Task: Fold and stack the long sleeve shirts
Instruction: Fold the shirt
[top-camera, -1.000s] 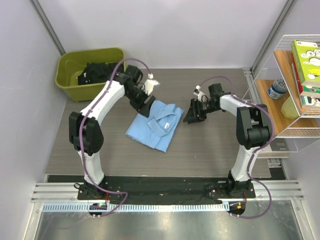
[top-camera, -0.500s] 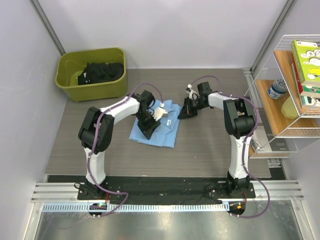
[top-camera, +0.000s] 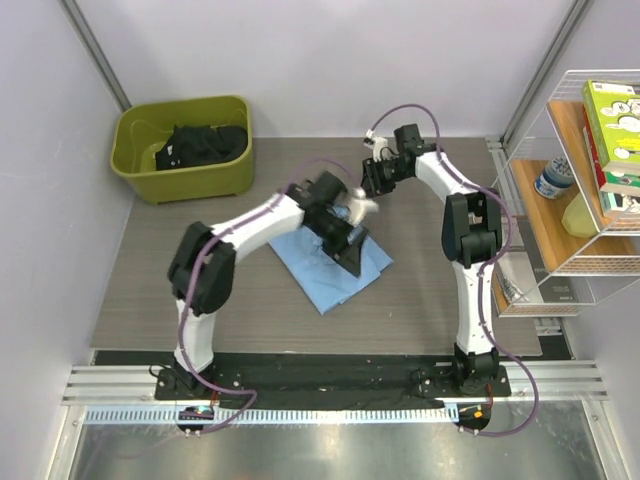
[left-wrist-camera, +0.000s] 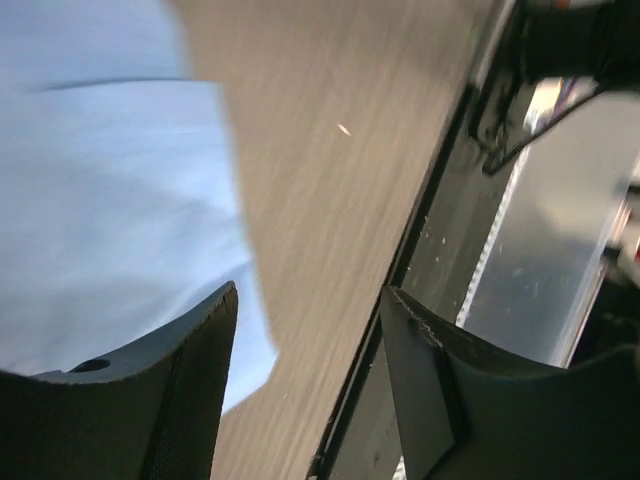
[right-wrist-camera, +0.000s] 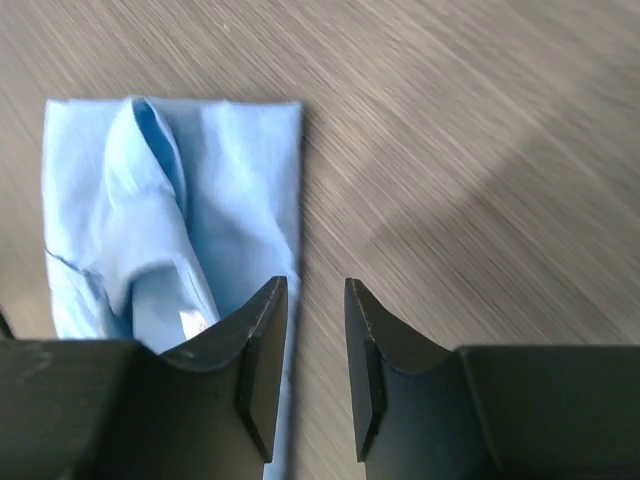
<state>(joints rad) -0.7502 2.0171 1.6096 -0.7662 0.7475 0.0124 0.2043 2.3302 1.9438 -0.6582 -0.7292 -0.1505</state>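
The left arm (top-camera: 250, 222) bends at its elbow near the left side and stretches low and to the right across the surface (top-camera: 430, 275). Its wrist ends over the far right part of the folded light blue shirt (top-camera: 335, 290). The left wrist view shows the left jaws released and spread wide. Nothing is between them; the shirt's edge is under one jaw and bare surface under the other.

The right arm (top-camera: 470, 225) stands tall from its base, then angles back and to the left, with its wrist beyond the shirt's far edge. The right jaws are drawn close, with only a narrow gap between them. They grasp nothing and hang above the surface just beside the shirt's edge.

The shirt lies flat in the middle of the surface, well apart from the green tub (top-camera: 140, 170) at the far left.

Half a second ago the shirt lay further left and further back, and the left wrist was over its left half. The shirt has since slid right and nearer and has turned a little. The left wrist has swung right with it, and the right wrist has drawn further back.
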